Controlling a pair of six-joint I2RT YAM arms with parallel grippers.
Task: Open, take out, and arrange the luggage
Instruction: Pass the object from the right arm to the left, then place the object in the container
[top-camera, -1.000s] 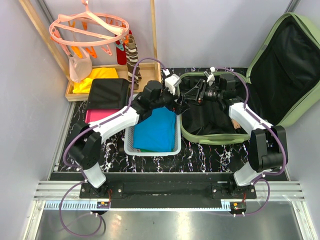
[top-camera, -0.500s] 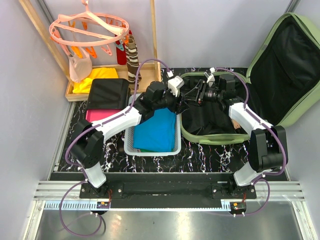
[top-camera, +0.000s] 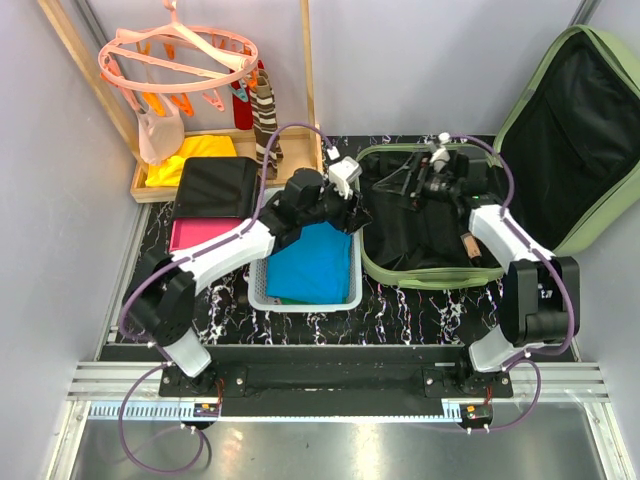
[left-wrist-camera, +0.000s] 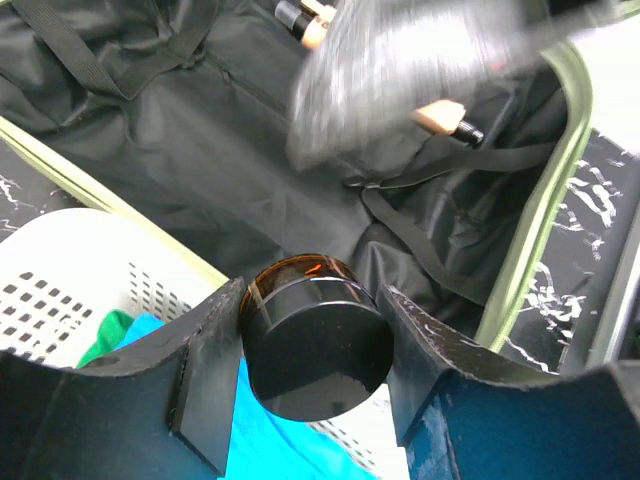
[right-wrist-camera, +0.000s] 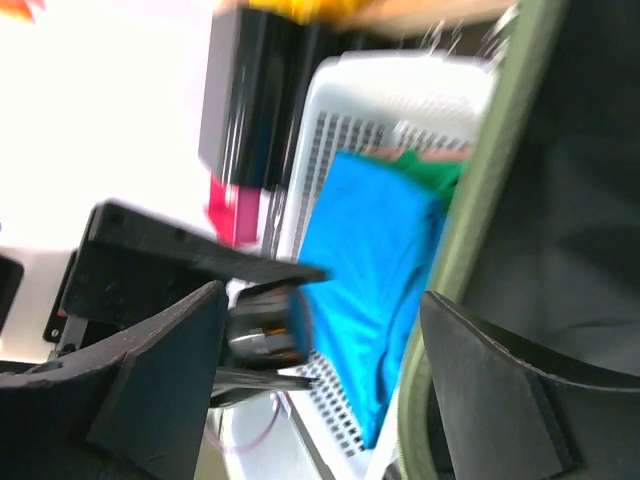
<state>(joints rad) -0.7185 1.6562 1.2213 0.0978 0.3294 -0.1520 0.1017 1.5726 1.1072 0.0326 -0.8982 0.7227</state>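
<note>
A black desk (top-camera: 410, 300) veined with white stands between plain grey walls. At its back right lies the luggage (top-camera: 420, 238), a light-green hard-shell case, wide open. Its base half sits flat on the desk, and its lid (top-camera: 565, 120) leans up against the right wall. Both halves are lined in black fabric. A small peach-and-black tube (top-camera: 467, 245) rests in the base among loose straps.

The left gripper (top-camera: 353, 212) hovers over the case's left rim, where it meets the white perforated basket (top-camera: 300, 304). The left wrist view shows its fingers (left-wrist-camera: 205, 370) clamped on a dark amber jar (left-wrist-camera: 318, 350) with a glossy black lid. No label is readable on the jar.

The right gripper (top-camera: 400, 182) hangs over the back of the case's base. It is pointed toward the left one, with its fingers (right-wrist-camera: 160, 380) spread apart and nothing between them.

In the basket lies a blue cloth (top-camera: 315, 260) over something green. To the left sit a black boxy case (top-camera: 217, 185) on a pink item (top-camera: 190, 232), a yellow cloth (top-camera: 195, 155) and a pink peg hanger (top-camera: 180, 55). A white mark on the right arm is too small to read.
</note>
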